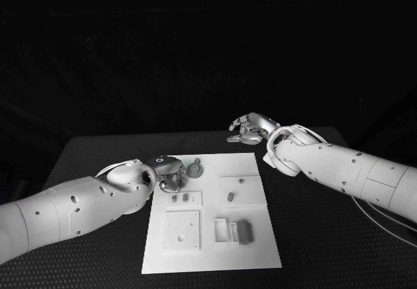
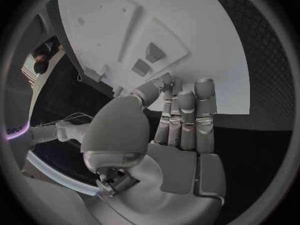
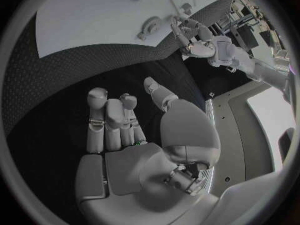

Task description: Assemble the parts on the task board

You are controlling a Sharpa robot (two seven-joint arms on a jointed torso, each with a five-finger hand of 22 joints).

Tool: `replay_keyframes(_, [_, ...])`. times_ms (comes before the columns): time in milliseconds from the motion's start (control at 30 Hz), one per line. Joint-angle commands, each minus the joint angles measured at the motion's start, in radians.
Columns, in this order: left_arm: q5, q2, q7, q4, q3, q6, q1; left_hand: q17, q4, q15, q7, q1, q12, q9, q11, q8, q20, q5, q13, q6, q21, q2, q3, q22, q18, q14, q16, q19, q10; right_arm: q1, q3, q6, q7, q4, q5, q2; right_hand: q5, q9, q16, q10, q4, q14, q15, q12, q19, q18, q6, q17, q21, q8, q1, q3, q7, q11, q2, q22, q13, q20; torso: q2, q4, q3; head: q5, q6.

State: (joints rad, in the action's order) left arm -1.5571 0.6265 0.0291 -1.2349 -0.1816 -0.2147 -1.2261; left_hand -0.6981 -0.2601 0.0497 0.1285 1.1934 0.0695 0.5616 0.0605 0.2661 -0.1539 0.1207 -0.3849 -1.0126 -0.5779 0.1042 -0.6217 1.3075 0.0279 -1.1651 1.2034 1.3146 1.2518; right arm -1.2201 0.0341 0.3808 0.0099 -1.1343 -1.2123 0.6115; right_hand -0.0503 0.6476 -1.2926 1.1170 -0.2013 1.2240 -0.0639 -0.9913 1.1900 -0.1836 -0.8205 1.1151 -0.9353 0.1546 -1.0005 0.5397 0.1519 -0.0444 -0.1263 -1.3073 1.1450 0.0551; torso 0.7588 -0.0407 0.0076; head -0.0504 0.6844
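Lying flat, white task board (image 1: 261,253) with small grey parts (image 1: 235,230); left hand (image 1: 171,174) and right hand (image 1: 247,129) empty, fingers loosely apart.

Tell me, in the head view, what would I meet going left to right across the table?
Left arm → left hand at the board's edge → round part → task board → right hand, off the board → right arm.

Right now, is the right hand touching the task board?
Apart. In the head view the right hand sits beyond the task board's far edge with bare black table between them; the right wrist view shows its fingers over black table.
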Motion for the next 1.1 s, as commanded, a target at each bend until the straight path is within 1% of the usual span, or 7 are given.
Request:
replay_keyframes(33, [0.005,0.002,0.010,0.002,-0.004,0.025,0.004,-0.002,0.003,-0.002,0.005,0.002,-0.006,-0.007,0.004,-0.009,0.004,-0.007,0.001,0.017,-0.004,0.017,-0.002,0.021,0.115,0.009,0.001,-0.006,-0.017,0.000,0.000,-0.011,0.006,0.000,-0.003,0.001,0.003,-0.001,0.004,-0.004,0.001,-0.004,-0.001,-0.006,-0.003,-0.078,0.001,0.001,0.002,0.004,-0.001,-0.001,0.007,0.000,0.001,-0.017,-0.002,0.006,0.000,0.0005,0.0009,0.000,0.000])
replay_keyframes(100, [0.008,0.002,0.012,0.002,-0.004,0.031,0.004,-0.001,0.010,-0.009,0.017,-0.004,-0.007,-0.013,0.012,-0.024,0.011,-0.012,0.004,0.047,0.000,0.027,-0.002,0.020,0.117,0.018,-0.003,-0.014,-0.041,0.000,0.000,-0.015,0.006,0.000,-0.003,0.002,0.003,-0.001,0.004,-0.004,0.001,-0.004,-0.001,-0.006,-0.003,-0.078,0.001,0.001,0.002,0.004,-0.001,-0.001,0.007,0.000,0.001,-0.017,-0.002,0.006,0.000,0.0005,0.0008,0.001,0.001])
replay_keyframes(333, [0.016,0.006,0.017,0.001,-0.004,0.018,0.004,-0.001,0.026,-0.019,0.027,-0.008,-0.004,-0.020,0.022,-0.042,0.021,-0.019,0.003,0.095,0.001,0.049,-0.001,0.021,0.126,0.026,-0.003,-0.019,-0.073,0.000,0.000,-0.016,0.005,0.001,-0.003,0.002,0.003,-0.001,0.004,-0.004,0.001,-0.004,-0.001,-0.006,-0.003,-0.078,0.001,0.001,0.002,0.004,-0.001,-0.001,0.007,0.000,0.001,-0.017,-0.002,0.006,0.000,0.0010,0.0009,0.000,0.001])
replay_keyframes(567, [0.018,0.009,0.023,0.001,-0.004,0.014,0.004,0.000,0.039,-0.027,0.034,-0.002,-0.001,-0.040,0.031,-0.079,0.031,-0.021,-0.002,0.187,0.001,0.068,-0.001,0.021,0.135,0.030,-0.002,-0.021,-0.103,0.000,0.000,-0.020,0.003,0.003,-0.003,0.002,0.003,-0.001,0.004,-0.004,0.002,-0.004,-0.001,-0.006,-0.003,-0.078,0.002,0.001,0.002,0.004,0.000,-0.001,0.007,0.000,0.000,-0.017,-0.002,0.006,0.000,0.0002,0.0007,0.000,0.003])
replay_keyframes(967, [0.070,0.043,0.016,0.012,0.000,-0.031,0.004,0.000,0.046,-0.026,0.037,0.007,0.005,-0.035,0.029,-0.060,0.031,-0.021,-0.013,0.172,-0.001,0.062,-0.003,0.021,0.139,0.029,0.000,-0.020,-0.099,0.000,0.000,-0.030,0.004,0.005,-0.003,0.010,0.003,-0.001,0.004,-0.004,0.001,-0.004,-0.001,-0.005,-0.003,-0.078,0.003,0.001,0.003,0.004,-0.002,-0.001,0.007,0.000,0.000,-0.016,-0.002,0.006,0.000,-0.0001,-0.0001,0.000,-0.001])
replay_keyframes(1033, [0.114,0.055,0.015,0.017,0.004,-0.033,0.003,0.004,0.045,-0.026,0.036,0.010,0.005,-0.031,0.029,-0.048,0.033,-0.020,-0.016,0.156,0.005,0.054,-0.006,0.019,0.137,0.036,-0.007,-0.029,-0.098,0.000,0.000,-0.038,0.016,0.005,-0.002,0.015,0.003,-0.001,0.005,-0.005,-0.001,-0.005,-0.001,-0.005,-0.004,-0.078,0.003,0.001,0.003,0.004,-0.004,0.000,0.007,0.000,-0.001,-0.016,-0.003,0.006,0.000,0.0003,0.0000,-0.001,-0.004])
replay_keyframes(1100, [0.183,0.068,0.014,0.026,0.018,-0.021,0.003,0.017,0.045,-0.031,0.039,0.008,0.004,-0.030,0.032,-0.040,0.039,-0.031,-0.019,0.149,0.027,0.053,-0.009,0.011,0.130,0.059,-0.033,-0.056,-0.103,0.000,0.000,-0.042,0.024,0.006,0.000,0.018,0.003,-0.001,0.006,-0.007,-0.005,-0.006,-0.001,-0.004,-0.006,-0.078,0.002,0.001,0.004,0.004,-0.008,0.001,0.007,0.000,-0.001,-0.016,-0.003,0.006,0.000,0.0001,-0.0002,-0.002,-0.005])
